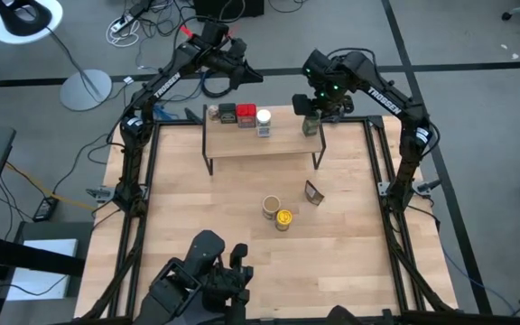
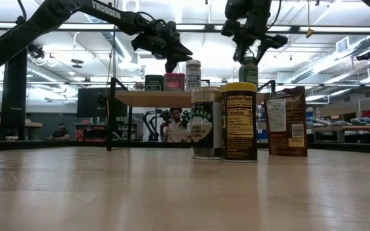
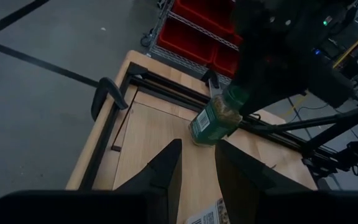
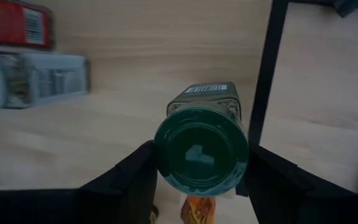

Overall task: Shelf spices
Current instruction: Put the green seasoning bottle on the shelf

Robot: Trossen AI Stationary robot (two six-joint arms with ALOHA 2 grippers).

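Observation:
The shelf (image 1: 260, 144) stands at the table's far side. On its board stand a dark tin (image 1: 227, 113), a red tin (image 1: 246, 115) and a white-lidded jar (image 1: 263, 120). My right gripper (image 1: 312, 108) is shut on the green jar (image 1: 310, 125) over the shelf's right end. My left gripper (image 1: 242, 77) is open and hovers beyond the shelf's far edge, above the tins (image 2: 169, 51). A tan-capped jar (image 1: 270, 207), a yellow-lidded jar (image 1: 283, 219) and a brown packet (image 1: 312, 192) stand on the table. My right gripper holds the green jar by its dark green lid (image 4: 166, 149), pinched between the two fingers (image 4: 135, 174). The fingers come from above, pointing down. The jar (image 3: 215, 121) hangs tilted below them over the shelf's right end. Whether its base touches the board, I cannot tell.
Free board lies between the white-lidded jar and the green jar. The shelf's black legs (image 1: 210, 164) stand on the table. The near half of the table (image 1: 350, 262) is bare wood. Black rails (image 1: 382, 181) run along the table's sides. A person shows in the room behind (image 2: 174, 122).

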